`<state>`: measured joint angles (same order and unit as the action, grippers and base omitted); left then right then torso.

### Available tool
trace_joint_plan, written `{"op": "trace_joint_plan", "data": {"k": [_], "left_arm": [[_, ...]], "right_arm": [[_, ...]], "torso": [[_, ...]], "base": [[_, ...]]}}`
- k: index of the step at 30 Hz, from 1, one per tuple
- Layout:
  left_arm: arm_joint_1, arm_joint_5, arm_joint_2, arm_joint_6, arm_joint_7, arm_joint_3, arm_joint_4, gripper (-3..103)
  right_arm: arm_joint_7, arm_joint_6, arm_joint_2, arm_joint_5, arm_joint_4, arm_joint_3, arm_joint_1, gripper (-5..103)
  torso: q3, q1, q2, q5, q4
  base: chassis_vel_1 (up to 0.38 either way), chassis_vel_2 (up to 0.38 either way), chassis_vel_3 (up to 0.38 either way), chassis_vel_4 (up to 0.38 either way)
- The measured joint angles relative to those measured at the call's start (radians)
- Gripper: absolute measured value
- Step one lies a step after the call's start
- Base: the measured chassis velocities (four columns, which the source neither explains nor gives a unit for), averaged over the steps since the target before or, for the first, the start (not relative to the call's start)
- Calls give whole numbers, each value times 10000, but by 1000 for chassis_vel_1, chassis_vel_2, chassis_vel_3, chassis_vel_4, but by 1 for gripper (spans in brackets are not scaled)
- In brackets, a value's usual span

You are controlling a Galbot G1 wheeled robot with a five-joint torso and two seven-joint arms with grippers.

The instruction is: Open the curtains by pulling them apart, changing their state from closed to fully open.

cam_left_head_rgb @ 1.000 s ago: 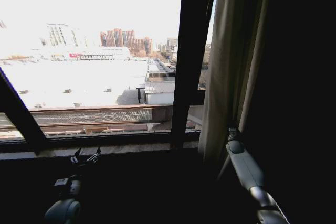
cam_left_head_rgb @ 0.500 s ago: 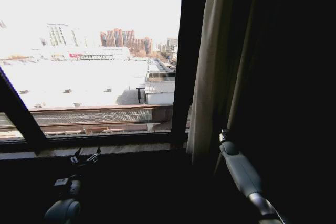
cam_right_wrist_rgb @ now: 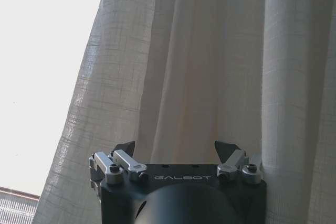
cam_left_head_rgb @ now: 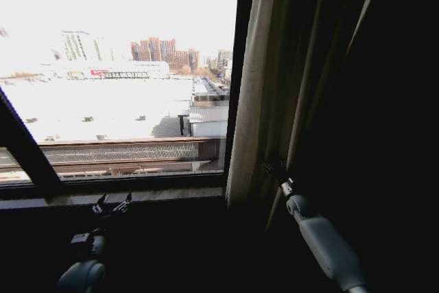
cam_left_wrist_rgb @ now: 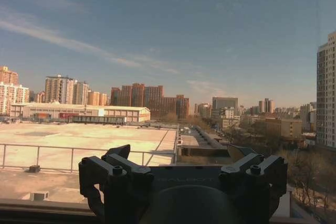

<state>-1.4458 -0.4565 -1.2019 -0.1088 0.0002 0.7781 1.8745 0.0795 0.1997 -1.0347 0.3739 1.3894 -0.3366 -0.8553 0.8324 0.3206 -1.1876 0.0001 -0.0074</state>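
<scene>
Black and silver, my right gripper (cam_right_wrist_rgb: 176, 153) sits with its fingers (cam_right_wrist_rgb: 124, 150) spread wide, pointed straight at the curtains (cam_right_wrist_rgb: 210, 66) and very close to them; I cannot tell whether the tips actually touch the cloth. From the head camera, that right gripper (cam_left_head_rgb: 272, 169) reaches up from the lower right on its grey arm (cam_left_head_rgb: 322, 245) into the folds of the curtains (cam_left_head_rgb: 257, 80), which hang bunched on the right side of the window (cam_left_head_rgb: 116, 87), pale at their leading edge and dark in the folds behind. Most of the glass to the left of them is uncovered, with rooftops and city blocks showing through.

My left gripper (cam_left_head_rgb: 113, 204) rests low at the bottom left, just below the window sill (cam_left_head_rgb: 137, 195), well apart from the curtains. On its wrist camera, the left gripper (cam_left_wrist_rgb: 181, 158) has its fingers (cam_left_wrist_rgb: 118, 153) spread, facing the glass and holding nothing.
</scene>
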Motion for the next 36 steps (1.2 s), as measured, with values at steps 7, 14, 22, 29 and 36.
{"op": "trace_joint_plan", "data": {"k": [7,14,22,29,36], "left_arm": [[0,0,0,0,1,0,1,100],[0,0,0,0,0,0,0,100],[0,0,0,0,0,0,0,100],[0,0,0,0,0,-1,0,100],[0,0,0,0,0,-1,0,100]], "right_arm": [[-45,-34,297,251,1359,-576,-1580,100],[-103,17,169,155,1863,-1005,-2297,100],[-140,12,-173,21,2228,-1202,-2970,100],[-53,92,-294,12,2429,-1253,-3117,100],[32,86,-320,-2,2491,-1286,-3160,100]], "torso": [[-1,-1,0,0,-1],[0,-1,0,0,1],[0,-1,-1,-1,0],[1,-1,-1,-1,0],[1,-1,-1,-1,0]], "base": [[0,0,0,0],[0,0,0,0],[0,0,0,0],[0,0,0,0],[0,0,0,0]]}}
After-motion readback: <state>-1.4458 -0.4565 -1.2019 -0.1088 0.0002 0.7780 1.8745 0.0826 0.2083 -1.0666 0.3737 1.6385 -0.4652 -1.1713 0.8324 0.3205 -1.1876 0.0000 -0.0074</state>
